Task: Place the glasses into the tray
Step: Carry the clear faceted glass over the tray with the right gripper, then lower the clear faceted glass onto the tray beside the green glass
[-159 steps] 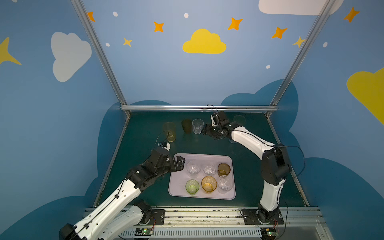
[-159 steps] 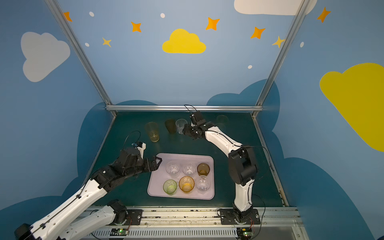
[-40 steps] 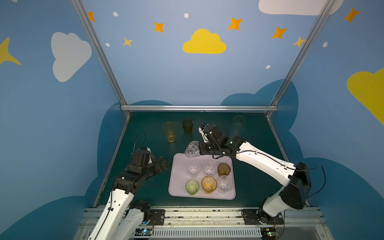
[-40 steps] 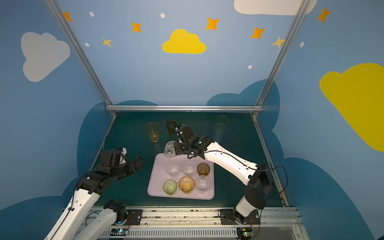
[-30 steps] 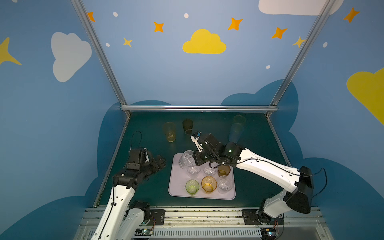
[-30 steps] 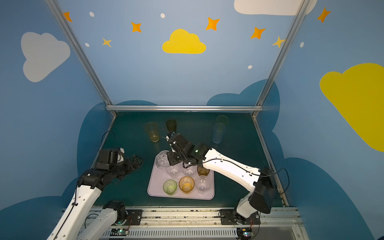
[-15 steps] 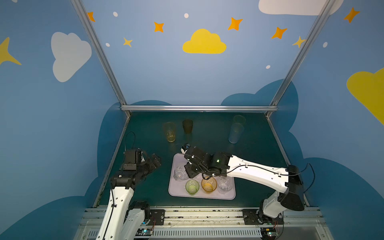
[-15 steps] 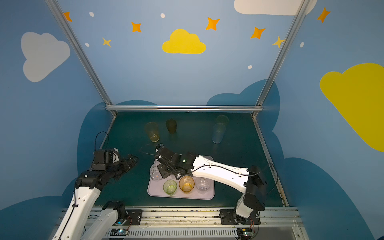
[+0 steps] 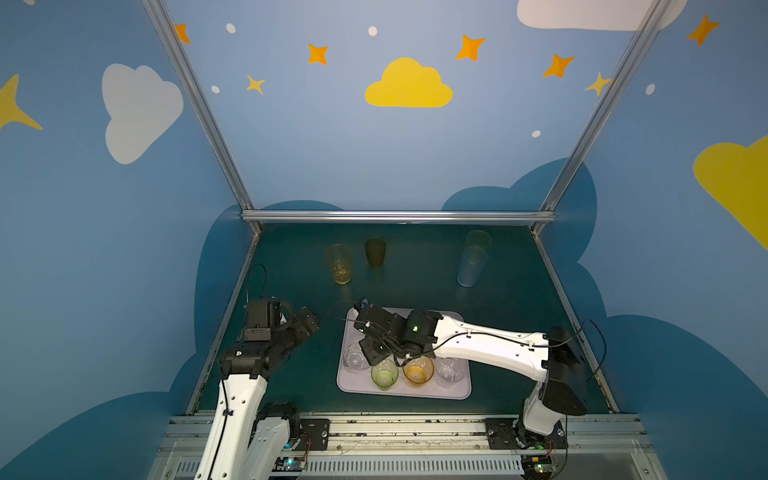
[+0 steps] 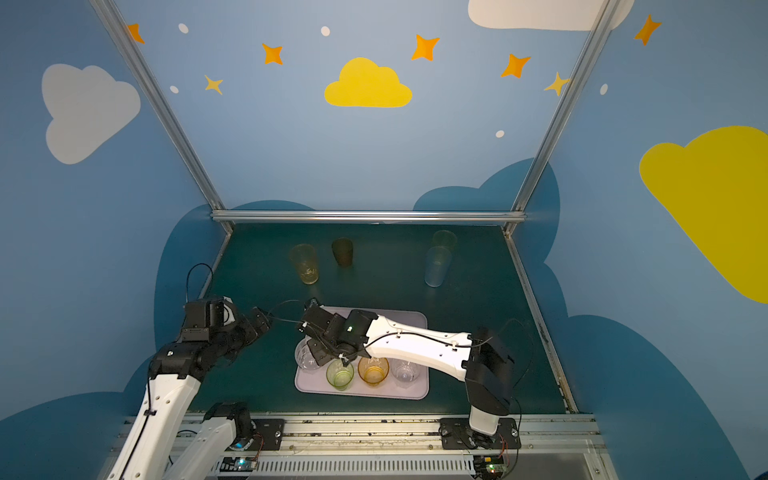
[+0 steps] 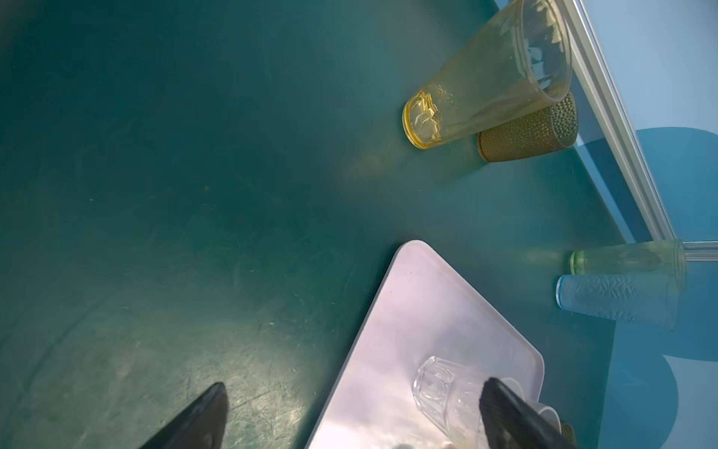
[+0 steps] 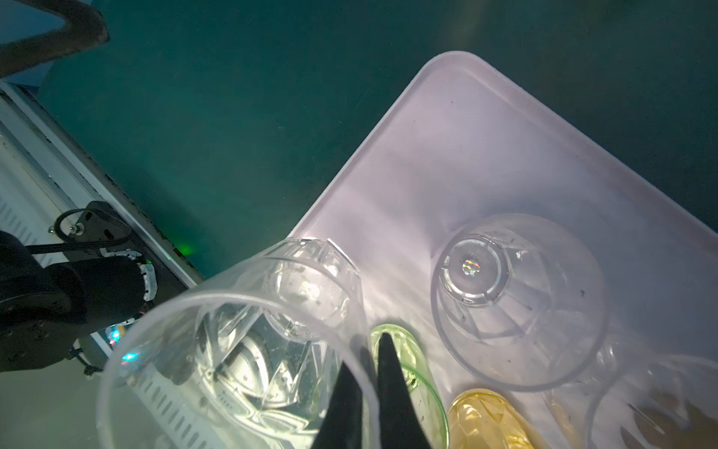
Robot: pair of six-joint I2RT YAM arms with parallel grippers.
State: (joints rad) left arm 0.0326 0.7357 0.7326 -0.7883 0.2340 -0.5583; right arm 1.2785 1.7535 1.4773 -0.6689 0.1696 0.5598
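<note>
Tray (image 9: 455, 391): one. Glasses standing on the counter (image 9: 415, 284): four, namely one yellow glass (image 9: 338, 266), one brown glass (image 9: 375, 252), one blue glass (image 9: 471, 266) and one tall green glass (image 9: 478, 239). At the tray: three clear glasses (image 9: 451, 370) confirmed, one short green glass (image 9: 384, 374), one amber glass (image 9: 417, 370). Those under the arm (image 9: 490, 345) cannot be counted.

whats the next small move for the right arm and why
Probably lower and level the clear glass onto the tray, then open. The right gripper pinches its rim; it looks tilted, base over the bare corner beside the green glass.
</note>
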